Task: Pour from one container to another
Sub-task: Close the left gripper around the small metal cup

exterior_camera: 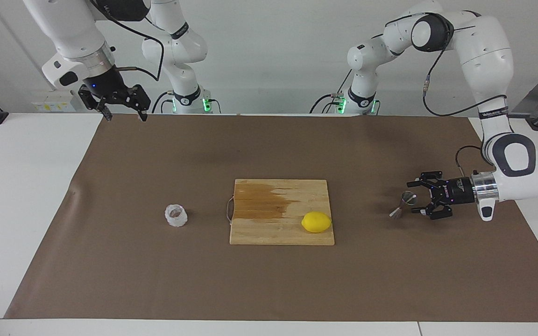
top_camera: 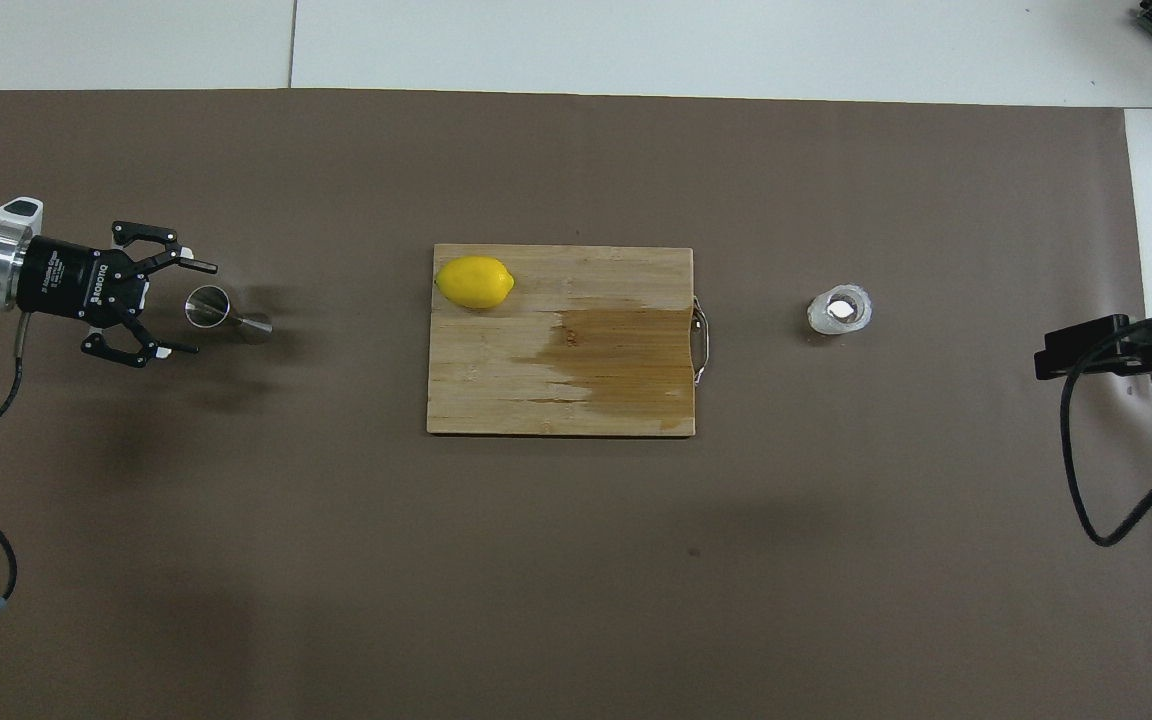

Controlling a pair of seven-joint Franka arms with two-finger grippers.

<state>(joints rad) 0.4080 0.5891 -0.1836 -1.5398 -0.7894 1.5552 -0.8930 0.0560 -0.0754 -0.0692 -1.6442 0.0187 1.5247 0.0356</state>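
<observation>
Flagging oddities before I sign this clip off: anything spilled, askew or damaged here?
Yes: a dark wet-looking stain spreads across the cutting board at its handle end. The jigger and knobbly cup stand upright, the lemon looks intact.

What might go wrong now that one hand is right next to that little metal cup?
1. The left hand is open around the narrow steel jigger; a slightly off squeeze could tip it over.
2. The knobbly cup sits at the right arm's end of the table while the right hand waits raised near its base, so carrying it past the cutting board and lemon could spill it.
</observation>
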